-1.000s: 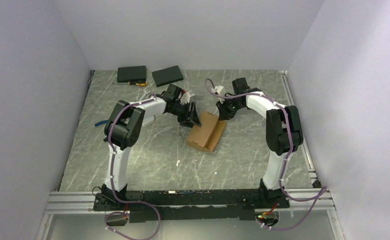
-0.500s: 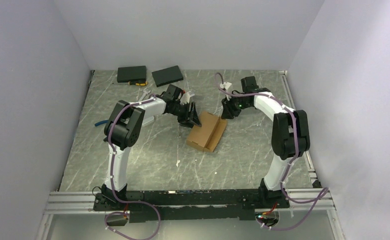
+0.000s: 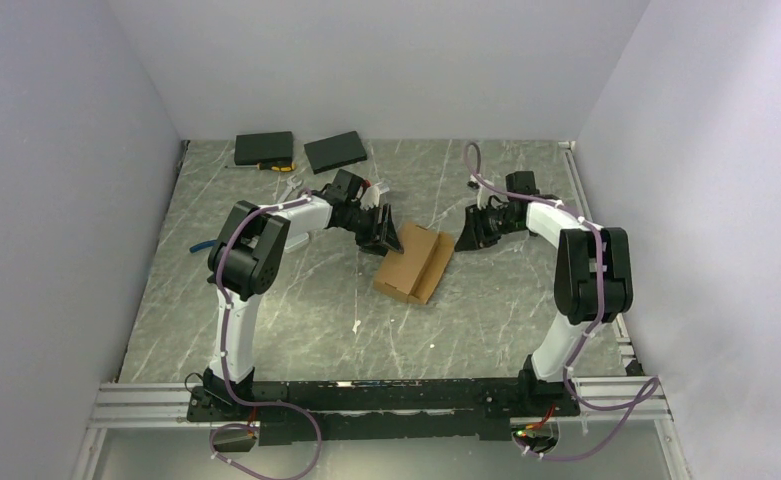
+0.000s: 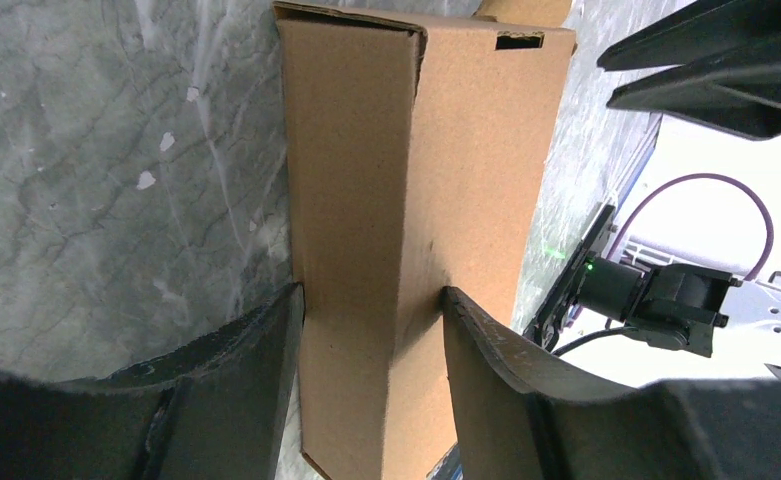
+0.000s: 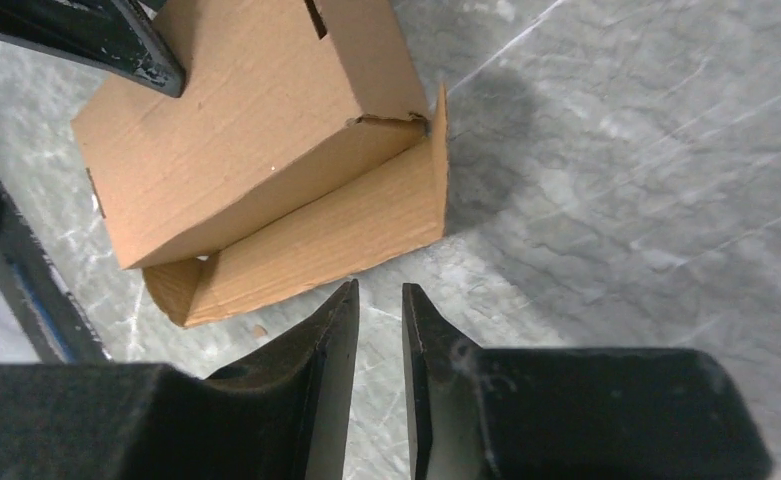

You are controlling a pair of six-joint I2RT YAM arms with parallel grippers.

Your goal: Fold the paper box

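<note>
black slabs [image 3: 264, 149] well behind paper box [image 3: 413, 262]

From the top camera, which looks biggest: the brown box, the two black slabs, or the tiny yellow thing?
1. The paper box, though it lies nearer the camera.
2. The left black slab and the right black slab: they look alike, so a tie.
3. The yellow thing, smallest.
</note>
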